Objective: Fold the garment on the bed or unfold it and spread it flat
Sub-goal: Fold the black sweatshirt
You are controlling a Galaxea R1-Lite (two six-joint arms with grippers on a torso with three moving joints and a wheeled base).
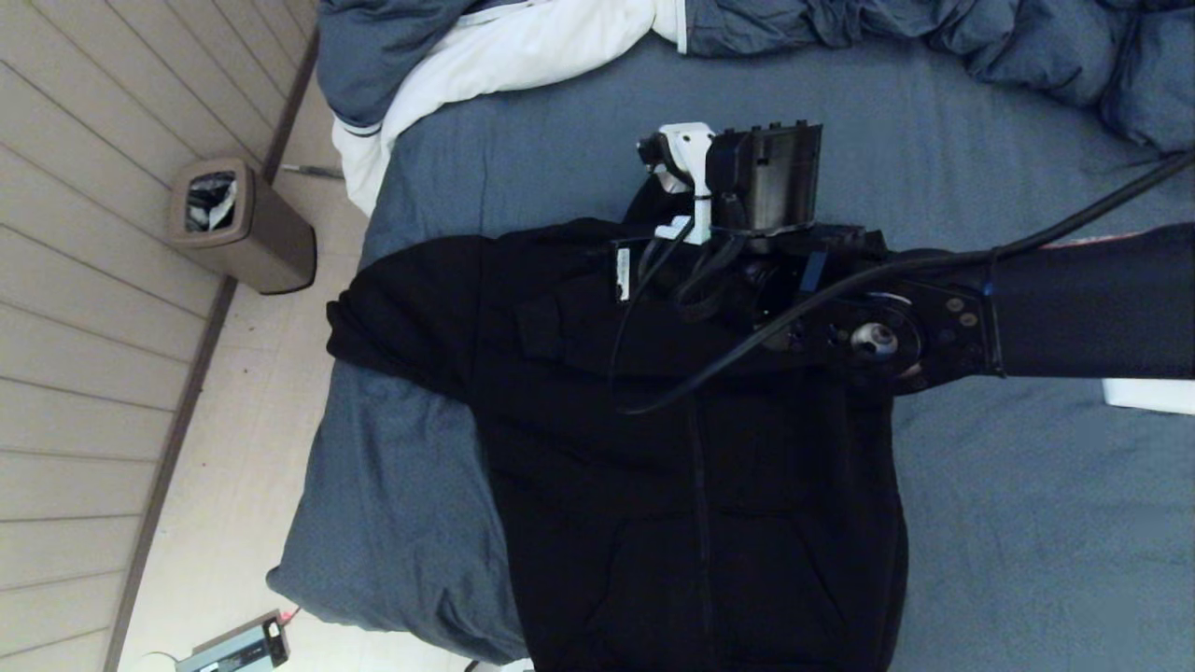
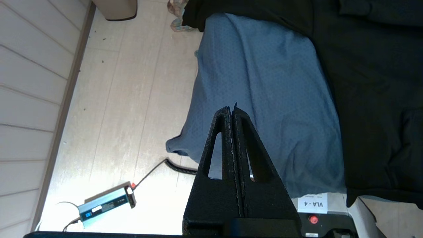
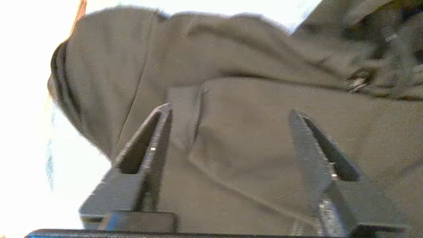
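Currently the right gripper [image 3: 231, 132] is spread wide over the garment [image 1: 691, 448], fingers [image 3: 155, 132] apart with black fabric between and beneath them, nothing pinched. From the head view the right arm reaches in from the right side and sits over the hoodie's upper part, near the shoulder/hood end. Exact fingertip contact with the cloth: can't tell, the arm body blocks it.

Key relation: the garment lies directly under and ahead of the right gripper. Its long axis runs from the hood end, under the arm, toward the robot, zipper along the middle. One sleeve is folded across the chest toward the robot's left, the other at the bed [image 1: 980, 523] edge on that side. So the right arm is much the nearer; any next grab on sleeve or hem is, by my read, its job.

Left gripper [image 2: 233, 112] is pressed together, empty, parked low beside the bed's near corner, well apart from the work.

Where the garment sits: on the blue-grey sheet, left half of the bed, hem toward the robot, partly folded, not flat.

Counts: one hoodie, one bed, two grippers, one duvet [image 1: 523, 47] bunched at the far end, one bin [image 1: 238, 224] on the floor, one power brick [image 2: 107, 203] on the floor.
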